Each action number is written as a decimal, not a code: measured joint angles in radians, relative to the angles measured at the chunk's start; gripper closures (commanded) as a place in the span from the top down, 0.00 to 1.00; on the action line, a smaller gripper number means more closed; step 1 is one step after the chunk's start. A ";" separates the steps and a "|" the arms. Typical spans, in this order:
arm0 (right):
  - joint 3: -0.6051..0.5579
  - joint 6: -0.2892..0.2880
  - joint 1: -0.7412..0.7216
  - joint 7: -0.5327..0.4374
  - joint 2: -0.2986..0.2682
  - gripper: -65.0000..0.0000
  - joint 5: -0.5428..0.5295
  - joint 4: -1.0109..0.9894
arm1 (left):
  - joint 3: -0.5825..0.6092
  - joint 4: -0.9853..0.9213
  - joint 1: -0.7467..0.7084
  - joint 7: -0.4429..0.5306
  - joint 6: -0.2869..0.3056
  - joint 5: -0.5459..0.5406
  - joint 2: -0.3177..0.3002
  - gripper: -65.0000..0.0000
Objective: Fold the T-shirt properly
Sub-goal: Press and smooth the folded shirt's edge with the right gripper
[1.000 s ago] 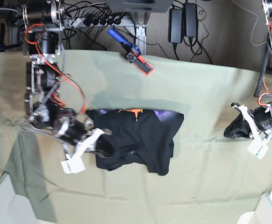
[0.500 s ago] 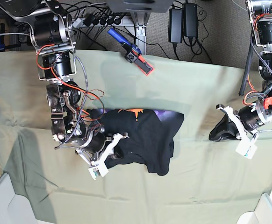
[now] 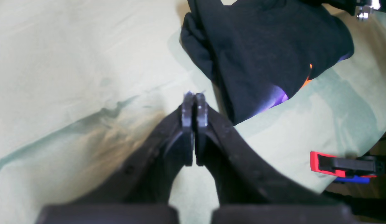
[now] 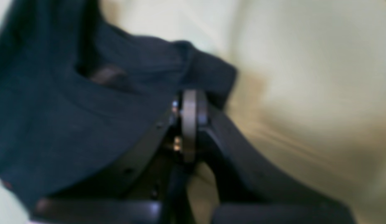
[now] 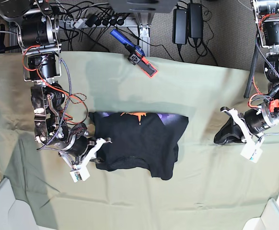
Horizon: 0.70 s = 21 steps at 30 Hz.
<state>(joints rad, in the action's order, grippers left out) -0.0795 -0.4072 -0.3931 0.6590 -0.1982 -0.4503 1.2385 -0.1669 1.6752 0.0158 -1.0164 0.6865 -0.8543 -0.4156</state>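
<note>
The black T-shirt point(image 5: 139, 141) lies crumpled in the middle of the pale green sheet point(image 5: 211, 96), with orange and purple print along its far edge. It also shows in the left wrist view point(image 3: 267, 46) and in the right wrist view point(image 4: 71, 124). My right gripper point(image 5: 102, 143) is at the shirt's left edge. In the blurred right wrist view it point(image 4: 189, 96) is shut, with the shirt's hem at its tips. My left gripper point(image 5: 217, 140) is shut and empty, held well above the sheet, well right of the shirt. In its own view it point(image 3: 194, 96) sits just short of the shirt's corner.
A red and blue clamp point(image 5: 139, 57) grips the sheet's far edge and also shows in the left wrist view point(image 3: 339, 163). Cables and power bricks point(image 5: 187, 21) hang behind the table. Bare green sheet lies in front and to the right.
My right gripper pushed right into the shirt, then drew back left, and the shirt's lower left part now lies stretched out flatter. My left gripper moved slightly left toward the shirt.
</note>
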 measured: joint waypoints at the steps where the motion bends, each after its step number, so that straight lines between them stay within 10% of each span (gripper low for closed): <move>1: 0.000 0.000 0.000 0.002 0.006 0.00 -0.039 0.008 | 0.000 0.000 0.000 0.000 0.000 0.000 0.000 0.00; 9: -0.009 -0.001 -0.005 0.086 0.182 0.00 -0.161 0.140 | 0.000 0.000 -0.002 -0.016 0.000 0.001 -0.038 0.00; 14: -0.064 -0.001 -0.003 0.046 0.290 0.00 -0.029 0.087 | -0.003 0.000 -0.002 -0.017 0.000 0.018 -0.100 0.00; 21: -0.134 -0.001 -0.005 -0.122 0.284 0.00 0.177 -0.138 | -0.003 0.000 -0.002 -0.032 0.000 0.012 -0.148 0.00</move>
<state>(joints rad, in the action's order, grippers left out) -0.2131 -0.4080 -0.3985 0.5373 0.0860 -0.2733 1.1000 -0.1699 1.6752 0.0139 -1.0481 0.6865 -0.8425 -0.5632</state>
